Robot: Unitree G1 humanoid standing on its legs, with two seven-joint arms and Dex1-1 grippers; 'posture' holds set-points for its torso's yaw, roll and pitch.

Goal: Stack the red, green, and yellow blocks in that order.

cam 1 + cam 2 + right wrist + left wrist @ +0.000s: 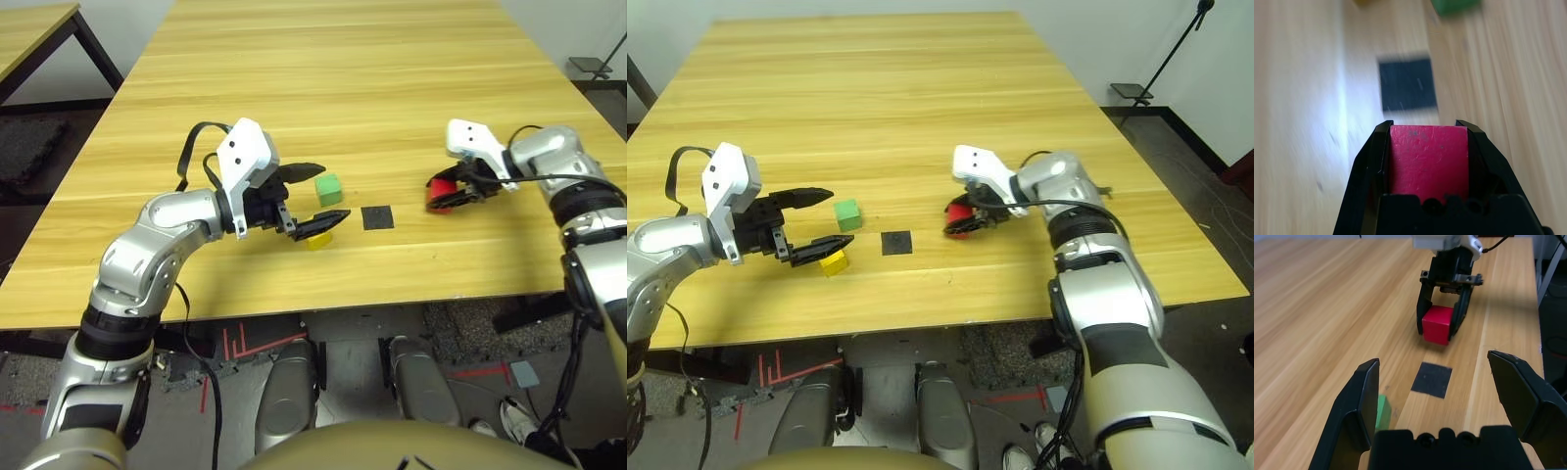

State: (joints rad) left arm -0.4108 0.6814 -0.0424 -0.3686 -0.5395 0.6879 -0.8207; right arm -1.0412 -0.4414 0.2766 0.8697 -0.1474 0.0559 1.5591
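My right gripper (438, 196) is shut on the red block (443, 191), holding it low over the wooden table (333, 69), to the right of the flat black patch (377, 216). In the right wrist view the red block (1428, 159) sits between both fingers, with the patch (1407, 84) ahead of it. My left gripper (334, 192) hovers open left of the patch. The green block (328, 188) lies by its far finger. The yellow block (318, 238) rests under its near finger. The left wrist view has the green block (1383, 412) partly hidden behind one finger (1364, 401).
The table's front edge (294, 311) runs close below both arms. A second table (29, 29) stands at the far left. A black stand (1176, 49) rises beyond the right side. A black cable (196, 147) loops off my left forearm.
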